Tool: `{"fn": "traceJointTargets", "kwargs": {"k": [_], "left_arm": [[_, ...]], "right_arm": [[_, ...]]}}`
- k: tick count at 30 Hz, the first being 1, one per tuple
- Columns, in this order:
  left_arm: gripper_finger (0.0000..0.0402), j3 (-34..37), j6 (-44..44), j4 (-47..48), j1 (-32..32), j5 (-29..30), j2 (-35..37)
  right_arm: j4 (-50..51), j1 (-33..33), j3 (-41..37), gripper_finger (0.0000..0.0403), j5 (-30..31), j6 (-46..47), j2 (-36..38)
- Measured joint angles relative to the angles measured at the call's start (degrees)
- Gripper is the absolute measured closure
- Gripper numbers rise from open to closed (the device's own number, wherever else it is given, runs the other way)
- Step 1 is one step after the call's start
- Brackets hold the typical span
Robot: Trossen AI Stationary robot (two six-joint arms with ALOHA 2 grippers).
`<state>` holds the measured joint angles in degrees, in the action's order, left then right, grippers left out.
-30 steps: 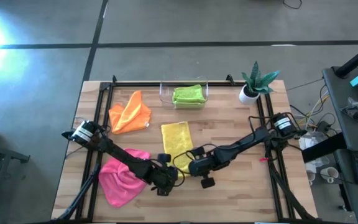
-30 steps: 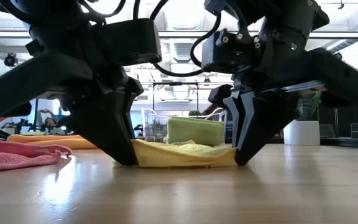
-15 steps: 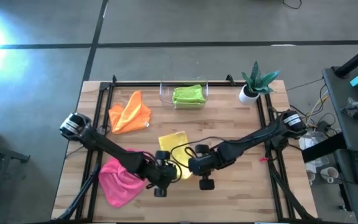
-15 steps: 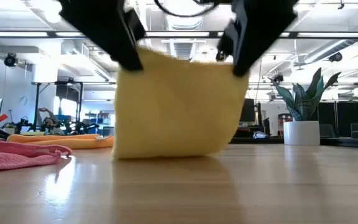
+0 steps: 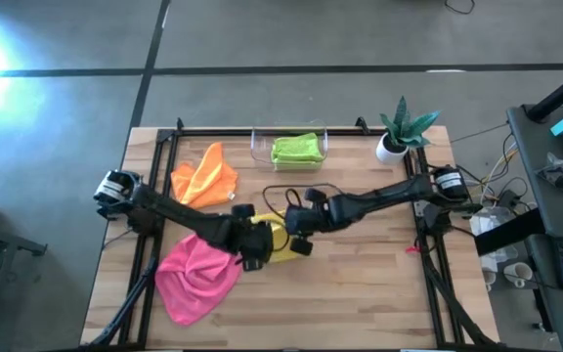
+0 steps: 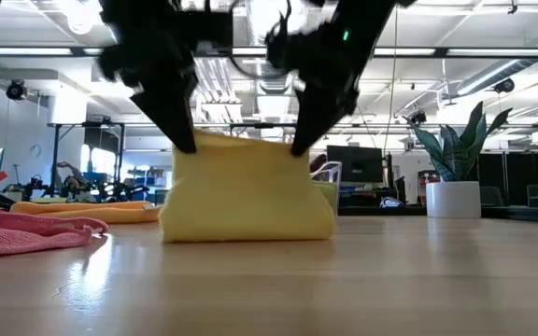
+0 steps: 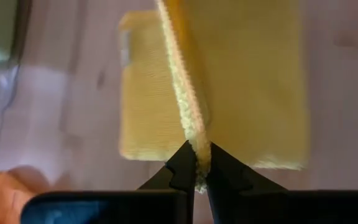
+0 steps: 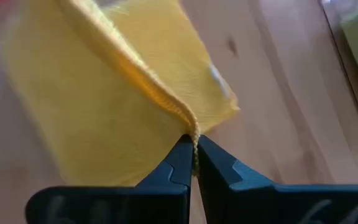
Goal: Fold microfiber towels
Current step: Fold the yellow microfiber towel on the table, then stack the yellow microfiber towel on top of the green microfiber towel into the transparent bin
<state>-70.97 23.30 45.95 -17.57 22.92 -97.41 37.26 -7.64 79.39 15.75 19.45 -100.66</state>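
The yellow towel [image 6: 247, 191] hangs doubled from its top edge, pinched in my left hand [image 7: 197, 168] and right hand [image 8: 192, 154], its lower fold resting on the table. The pink towel [image 5: 199, 278] lies crumpled near my left arm. The orange towel [image 5: 203, 176] lies bunched farther back. A lime green towel [image 5: 296, 150] sits folded at the far edge.

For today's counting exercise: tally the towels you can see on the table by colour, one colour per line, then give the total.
Orange towel: 1
Pink towel: 1
Green towel, in the clear bin: 1
Yellow towel, held up by both end effectors: 1
Total: 4
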Motion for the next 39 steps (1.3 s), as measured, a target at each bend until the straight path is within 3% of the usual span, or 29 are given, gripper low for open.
{"fn": "traceJointTargets", "kwargs": {"k": [8,12,17,25,33,39], "left_arm": [[0.0389,1.6,0.1,0.2,6.9,-2.3,0.0],[0.0388,2.0,-0.1,0.0,7.6,-5.1,0.0],[0.0388,2.9,-0.2,-0.1,7.7,-4.2,0.0],[0.0385,3.4,-0.2,-0.4,7.7,-3.3,0.0],[0.0319,3.2,-4.5,-0.4,7.8,0.2,-0.1],[0.0262,1.5,-5.7,0.9,8.1,2.8,0.1]], "right_arm": [[-3.2,4.6,-0.6,0.0394,-1.8,-6.5,-2.3],[-4.6,5.4,-0.6,0.0394,-2.2,-7.9,-3.1],[-4.6,5.8,-0.6,0.0393,-2.3,-8.7,-3.4],[-4.9,6.0,-0.6,0.0348,-2.4,-10.5,-3.4],[-4.0,6.3,-0.6,0.0266,-2.7,-9.6,-3.3],[2.4,6.3,-0.5,0.0240,-2.7,-9.0,-0.6]]}}
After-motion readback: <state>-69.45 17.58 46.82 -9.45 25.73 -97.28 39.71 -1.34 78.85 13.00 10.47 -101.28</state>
